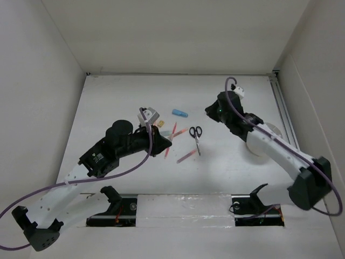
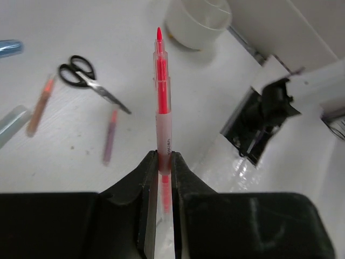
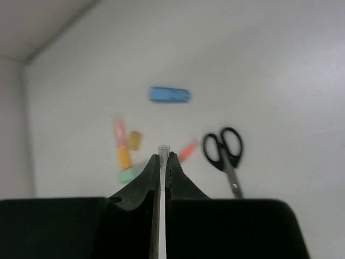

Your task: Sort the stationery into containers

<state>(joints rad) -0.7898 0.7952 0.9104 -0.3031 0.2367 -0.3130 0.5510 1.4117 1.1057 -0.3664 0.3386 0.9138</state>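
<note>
Left gripper (image 2: 164, 162) clamped on red pen (image 2: 160, 91), tip jutting forward. Mid-tabletop (image 1: 135, 97): pink pens (image 1: 186, 157), scissors (image 1: 196, 137), blue marker (image 1: 179, 113) beyond. Right gripper (image 3: 163, 159) pinching thin clear tube (image 3: 164, 147). White cup (image 2: 188, 32) far right, under right arm.

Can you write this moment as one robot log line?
left gripper: shut on thin red pen; right gripper: shut on thin clear tube; black-handled scissors: lying on table
</note>
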